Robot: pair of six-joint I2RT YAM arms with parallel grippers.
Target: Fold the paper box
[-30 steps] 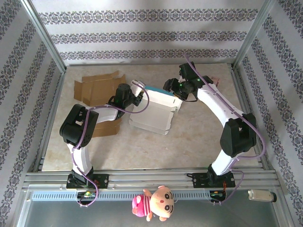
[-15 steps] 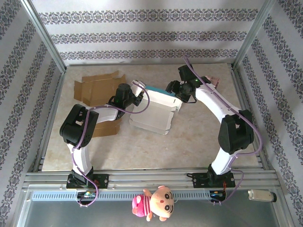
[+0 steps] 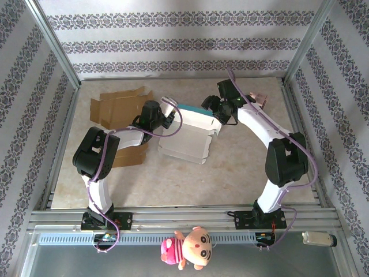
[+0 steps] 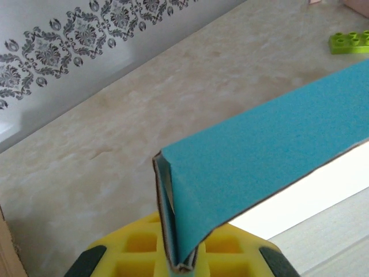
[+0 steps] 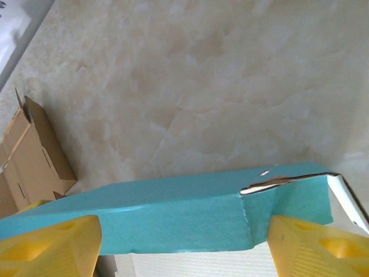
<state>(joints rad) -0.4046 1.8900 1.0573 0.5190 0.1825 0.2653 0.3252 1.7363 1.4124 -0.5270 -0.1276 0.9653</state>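
The paper box (image 3: 183,143) lies in the middle of the table, white with a teal flap (image 3: 195,117) raised along its far edge. My left gripper (image 3: 169,119) is shut on the flap's left end; in the left wrist view the folded teal edge (image 4: 259,150) is pinched at my left gripper (image 4: 184,264), between the yellow fingers (image 4: 132,248). My right gripper (image 3: 214,109) stands open at the flap's right end. In the right wrist view its yellow fingers (image 5: 316,249) sit wide apart on either side of the teal flap (image 5: 173,216), my right gripper (image 5: 184,248) not clamping it.
Flattened brown cardboard boxes lie at the far left (image 3: 118,107) and under the left arm (image 3: 130,156). A small pink object (image 3: 260,99) rests near the back right corner, and a green brick (image 4: 349,41) beyond the flap. Metal frame rails (image 3: 57,138) border the table.
The right gripper's jaws have spread wider around the teal flap, and its wrist has shifted slightly left. The left gripper has kept its pinch in place.
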